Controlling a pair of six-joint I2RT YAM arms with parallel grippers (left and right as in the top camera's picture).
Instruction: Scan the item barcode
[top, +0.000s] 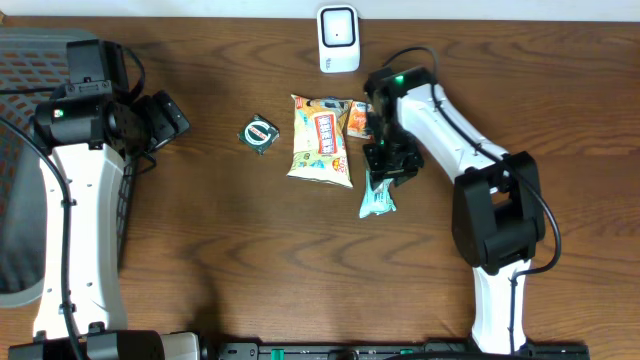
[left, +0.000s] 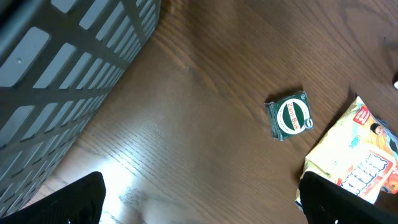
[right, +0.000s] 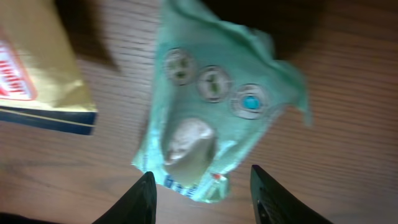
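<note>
A mint-green packet (top: 377, 196) (right: 217, 106) lies flat on the wooden table, right of a yellow snack bag (top: 321, 140) (right: 37, 62). My right gripper (top: 388, 165) (right: 202, 177) hangs just above the packet's near end. Its jaws stand open on either side of that end without touching it. A white barcode scanner (top: 338, 38) stands at the table's far edge. My left gripper (top: 168, 118) (left: 199, 205) is wide open and holds nothing over bare wood at the left. No barcode shows on the packet's upper face.
A small dark-green packet with a round label (top: 259, 133) (left: 290, 116) lies left of the yellow bag (left: 354, 162). A small orange packet (top: 360, 118) sits by the bag's right top corner. A grey mesh basket (top: 20, 150) (left: 62, 62) fills the left side.
</note>
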